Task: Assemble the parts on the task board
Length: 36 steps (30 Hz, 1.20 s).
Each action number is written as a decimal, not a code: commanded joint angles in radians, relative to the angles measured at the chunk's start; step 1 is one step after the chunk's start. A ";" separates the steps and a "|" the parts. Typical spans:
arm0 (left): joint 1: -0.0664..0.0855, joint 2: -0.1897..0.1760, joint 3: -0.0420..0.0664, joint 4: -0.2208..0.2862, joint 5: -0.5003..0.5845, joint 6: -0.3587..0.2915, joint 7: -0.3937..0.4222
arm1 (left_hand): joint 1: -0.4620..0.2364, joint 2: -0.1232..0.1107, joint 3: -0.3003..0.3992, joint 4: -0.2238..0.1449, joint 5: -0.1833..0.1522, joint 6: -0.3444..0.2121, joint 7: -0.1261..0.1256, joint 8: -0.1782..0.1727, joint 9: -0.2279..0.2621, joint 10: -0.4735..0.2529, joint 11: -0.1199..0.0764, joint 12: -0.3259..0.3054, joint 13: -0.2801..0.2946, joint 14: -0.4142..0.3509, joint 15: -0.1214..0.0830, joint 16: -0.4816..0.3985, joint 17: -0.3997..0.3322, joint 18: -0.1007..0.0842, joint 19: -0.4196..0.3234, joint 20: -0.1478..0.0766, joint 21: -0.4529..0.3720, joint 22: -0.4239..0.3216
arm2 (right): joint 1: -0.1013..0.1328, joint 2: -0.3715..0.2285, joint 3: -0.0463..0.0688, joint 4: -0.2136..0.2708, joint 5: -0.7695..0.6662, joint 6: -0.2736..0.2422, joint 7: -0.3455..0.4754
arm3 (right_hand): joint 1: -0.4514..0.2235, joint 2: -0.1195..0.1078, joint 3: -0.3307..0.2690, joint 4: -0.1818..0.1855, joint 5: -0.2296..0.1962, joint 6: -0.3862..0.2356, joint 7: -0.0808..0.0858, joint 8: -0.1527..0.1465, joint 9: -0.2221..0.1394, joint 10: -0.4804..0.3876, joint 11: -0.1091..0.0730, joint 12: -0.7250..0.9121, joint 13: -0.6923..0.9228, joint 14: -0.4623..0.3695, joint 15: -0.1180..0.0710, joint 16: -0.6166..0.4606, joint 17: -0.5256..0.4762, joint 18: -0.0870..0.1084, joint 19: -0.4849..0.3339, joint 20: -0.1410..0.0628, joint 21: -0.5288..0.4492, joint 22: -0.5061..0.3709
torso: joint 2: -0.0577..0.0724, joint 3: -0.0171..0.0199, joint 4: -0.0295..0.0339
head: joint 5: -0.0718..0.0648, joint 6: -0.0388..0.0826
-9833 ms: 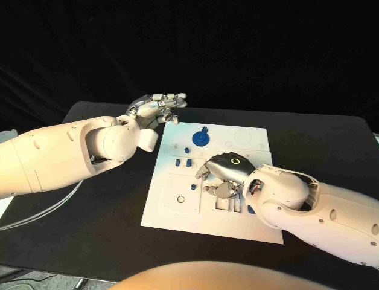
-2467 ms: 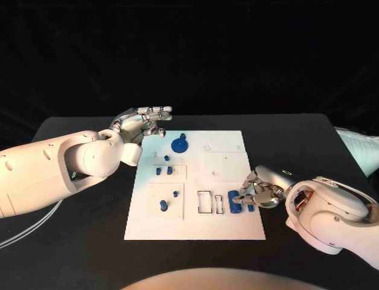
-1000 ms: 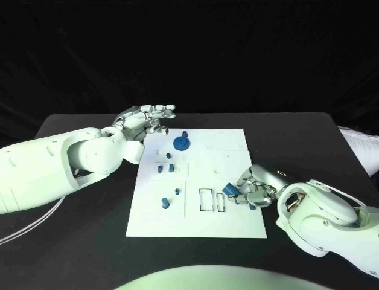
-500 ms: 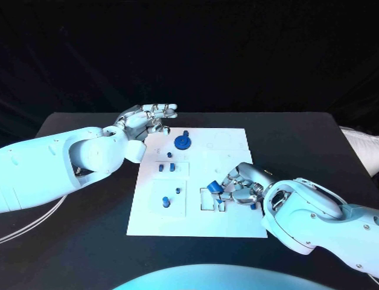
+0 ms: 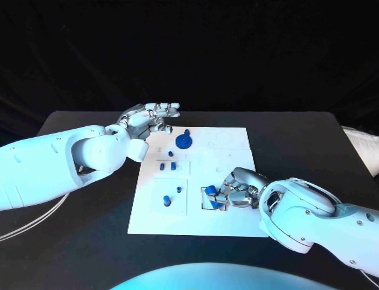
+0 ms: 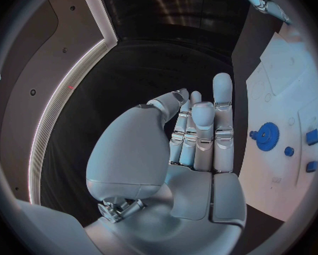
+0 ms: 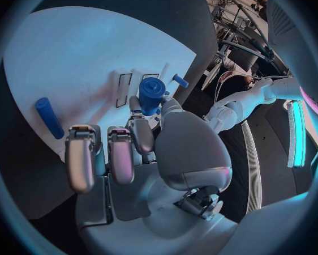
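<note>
The white task board [image 5: 194, 222] lies mid-table. My right hand [image 5: 240, 192] hovers over its lower middle and pinches a short blue cylinder [image 5: 211, 191] between thumb and a finger, right above the rectangular slots [image 7: 124, 88]. In the right wrist view the cylinder [image 7: 152, 94] stands upright in the right hand [image 7: 130, 153], and a blue bar [image 7: 48, 118] lies flat on the board [image 7: 74, 45]. My left hand [image 5: 151, 114] floats past the board's far left corner, fingers straight, holding nothing. A blue gear [image 5: 183, 142] stands at the board's far side.
Small blue pegs [image 5: 167, 166] stand in the board's left column, with another blue piece [image 5: 166, 200] nearer me. The left wrist view shows the left hand [image 6: 194, 136], the gear [image 6: 269, 135] and the board [image 6: 293, 90]. A white bag [image 5: 376, 148] lies at the table's right edge.
My right hand has carried the blue cylinder leftward from the board's right edge to above the rectangular slots. The left hand has stayed in place.
</note>
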 commanded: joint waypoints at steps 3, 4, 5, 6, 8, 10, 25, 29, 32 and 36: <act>0.001 0.000 0.001 0.004 -0.003 0.017 0.004 | -0.008 0.002 -0.004 -0.004 -0.004 -0.005 -0.001 0.005 -0.001 -0.008 0.000 0.003 0.001 -0.004 0.000 -0.002 -0.001 0.018 -0.005 0.004 -0.005 -0.001 | 0.000 0.009 0.000 -0.011 -0.014 0.053 -0.010 | -0.001 0.014 -0.006 0.000 0.005 0.045 -0.034 0.007 0.067 0.026 -0.021 0.002 0.001 0.095 -0.009 0.006 0.202 -0.012 0.057 -0.007 0.004 0.142 | 0.000 0.0006 0.0004 | -0.001 0.000; 0.001 0.000 0.001 0.004 -0.003 0.018 0.004 | -0.008 0.002 -0.004 -0.004 -0.004 -0.005 -0.001 0.005 -0.001 -0.008 0.000 0.003 0.001 -0.004 0.000 -0.002 -0.001 0.018 -0.005 0.004 -0.005 -0.001 | 0.000 0.012 0.000 -0.014 -0.017 0.053 -0.010 | -0.002 0.015 -0.006 0.000 0.005 0.045 -0.034 0.007 0.067 0.026 -0.021 0.002 0.001 0.095 -0.009 0.006 0.202 -0.012 0.057 -0.007 0.004 0.142 | 0.000 0.0006 0.0004 | -0.001 0.000; 0.001 0.000 0.001 0.004 -0.003 0.018 0.004 | -0.008 0.002 -0.004 -0.004 -0.004 -0.005 -0.001 0.005 -0.001 -0.008 0.000 0.003 0.001 -0.004 0.000 -0.002 -0.001 0.018 -0.005 0.004 -0.005 -0.001 | 0.000 0.014 -0.001 -0.017 -0.020 0.053 -0.011 | -0.004 0.015 -0.007 0.000 0.004 0.045 -0.034 0.007 0.068 0.026 -0.021 0.000 0.000 0.095 -0.009 0.006 0.202 -0.012 0.057 -0.008 0.004 0.142 | 0.000 0.0006 0.0000 | 0.000 0.000; 0.001 0.000 0.001 0.004 -0.003 0.018 0.004 | -0.008 0.002 -0.004 -0.004 -0.004 -0.005 -0.001 0.005 -0.001 -0.008 0.000 0.003 0.001 -0.004 0.000 -0.002 -0.001 0.018 -0.005 0.004 -0.005 -0.001 | 0.000 0.017 -0.001 -0.020 -0.022 0.053 -0.011 | -0.005 0.015 -0.008 0.000 0.003 0.046 -0.034 0.007 0.068 0.026 -0.021 0.000 0.000 0.095 -0.009 0.006 0.203 -0.012 0.057 -0.008 0.004 0.142 | 0.000 0.0008 0.0003 | 0.000 -0.001; 0.001 0.000 0.001 0.005 -0.003 0.018 0.004 | -0.008 0.002 -0.004 -0.004 -0.004 -0.005 -0.001 0.005 -0.001 -0.008 0.000 0.003 0.001 -0.004 0.000 -0.002 -0.001 0.018 -0.005 0.004 -0.005 -0.001 | 0.000 0.023 -0.001 -0.026 -0.026 0.052 -0.011 | -0.011 0.014 -0.011 -0.001 -0.001 0.046 -0.035 0.006 0.070 0.027 -0.021 -0.001 0.000 0.095 -0.010 0.006 0.202 -0.012 0.057 -0.008 0.004 0.141 | 0.001 0.0008 0.0013 | 0.000 -0.001; 0.001 0.000 0.001 0.005 -0.003 0.018 0.004 | -0.008 0.002 -0.004 -0.004 -0.004 -0.005 -0.001 0.005 -0.001 -0.008 0.000 0.003 0.001 -0.004 0.000 -0.002 -0.001 0.018 -0.005 0.004 -0.005 -0.001 | 0.001 0.026 -0.001 -0.030 -0.029 0.052 -0.011 | -0.017 0.015 -0.014 -0.001 -0.008 0.047 -0.035 0.006 0.072 0.028 -0.022 -0.003 0.000 0.095 -0.010 0.006 0.201 -0.012 0.056 -0.009 0.004 0.141 | 0.001 0.0005 0.0016 | 0.000 0.000; 0.001 0.000 0.001 0.005 -0.003 0.017 0.004 | -0.008 0.002 -0.004 -0.004 -0.004 -0.005 -0.001 0.005 -0.001 -0.008 0.000 0.003 0.001 -0.004 0.000 -0.002 -0.001 0.018 -0.005 0.004 -0.005 -0.001 | 0.002 0.045 -0.003 -0.053 -0.065 0.044 -0.013 | -0.190 0.010 -0.135 -0.011 -0.304 0.048 -0.035 -0.005 0.104 0.027 -0.022 -0.037 -0.009 0.092 -0.010 0.001 0.193 -0.010 0.051 -0.011 -0.003 0.132 | 0.000 0.0012 -0.0002 | 0.004 -0.001; 0.001 -0.001 0.001 0.005 -0.003 0.019 0.003 | -0.008 0.002 -0.004 -0.004 -0.004 -0.005 -0.001 0.005 -0.001 -0.008 0.000 0.003 0.001 -0.004 0.000 -0.002 -0.001 0.018 -0.005 0.004 -0.005 -0.001 | 0.002 0.044 -0.003 -0.058 -0.095 0.040 -0.014 | -0.235 0.002 -0.180 0.003 -0.357 0.046 -0.034 -0.009 0.114 0.025 -0.021 -0.049 -0.012 0.092 -0.009 -0.001 0.190 -0.009 0.049 -0.009 -0.005 0.130 | 0.000 0.0015 -0.0007 | 0.003 -0.001; 0.001 -0.001 0.001 0.005 -0.003 0.022 0.001 | -0.008 0.002 -0.004 -0.004 -0.004 -0.005 -0.001 0.005 -0.001 -0.008 0.000 0.003 0.001 -0.004 0.000 -0.002 -0.001 0.018 -0.005 0.004 -0.005 -0.001 | 0.001 0.041 -0.003 -0.056 -0.118 0.035 -0.014 | -0.263 -0.005 -0.201 0.004 -0.360 0.046 -0.035 -0.010 0.119 0.024 -0.021 -0.054 -0.013 0.091 -0.010 -0.002 0.189 -0.009 0.049 -0.010 -0.005 0.130 | 0.000 0.0023 -0.0009 | 0.002 0.000; 0.001 0.000 0.001 0.005 -0.003 0.025 -0.001 | -0.008 0.002 -0.004 -0.005 -0.004 -0.006 -0.001 0.006 -0.001 -0.010 0.000 0.006 0.001 -0.005 0.001 -0.003 -0.005 0.018 -0.006 0.004 -0.005 -0.001 | 0.001 0.031 -0.003 -0.045 -0.134 0.027 -0.011 | -0.258 -0.007 -0.202 0.000 -0.359 0.046 -0.035 -0.010 0.120 0.025 -0.021 -0.053 -0.012 0.092 -0.010 -0.001 0.190 -0.009 0.050 -0.010 -0.005 0.130 | 0.001 0.0031 -0.0004 | 0.002 0.000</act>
